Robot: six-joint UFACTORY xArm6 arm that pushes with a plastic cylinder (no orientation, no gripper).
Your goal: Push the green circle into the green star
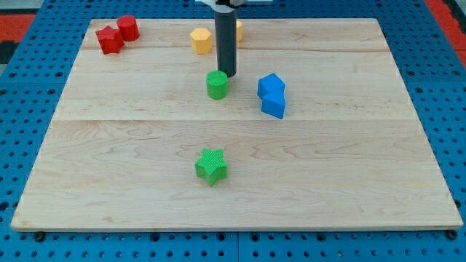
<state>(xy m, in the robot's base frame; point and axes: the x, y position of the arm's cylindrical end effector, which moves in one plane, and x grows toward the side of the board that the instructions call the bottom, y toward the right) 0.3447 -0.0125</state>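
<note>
The green circle (217,84) is a short green cylinder just above the board's middle. The green star (211,166) lies well below it, toward the view's bottom, almost straight under it. My tip (227,75) stands right behind the green circle at its upper right edge, touching or nearly touching it. The dark rod rises from there out of the view's top.
Two blue blocks (272,95) sit together to the right of the green circle. A yellow hexagon block (201,41) and another yellow block (238,30), partly hidden by the rod, lie near the top. A red star (109,40) and a red cylinder (128,28) sit top left. The wooden board (364,182) rests on a blue pegboard.
</note>
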